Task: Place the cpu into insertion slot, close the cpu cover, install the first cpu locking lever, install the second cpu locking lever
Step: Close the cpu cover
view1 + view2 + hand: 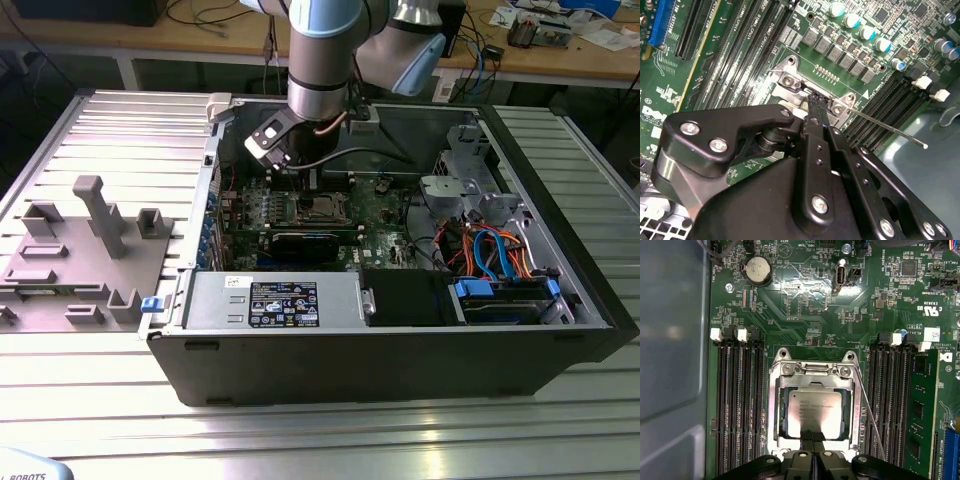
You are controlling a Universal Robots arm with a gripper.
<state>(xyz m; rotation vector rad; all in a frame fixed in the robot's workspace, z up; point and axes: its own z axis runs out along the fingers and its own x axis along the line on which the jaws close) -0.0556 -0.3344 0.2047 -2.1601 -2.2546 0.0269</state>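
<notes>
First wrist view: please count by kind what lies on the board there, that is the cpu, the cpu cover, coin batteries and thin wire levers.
cpu: 1
cpu cover: 1
coin battery: 1
wire lever: 1
Total: 4

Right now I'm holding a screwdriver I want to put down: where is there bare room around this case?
The table is bare below the case in the exterior view, and past the grey fixture toward its upper left. Inside is crowded: the gripper is down at the cpu cover, and cables pack the corner at the exterior view's right.
</notes>
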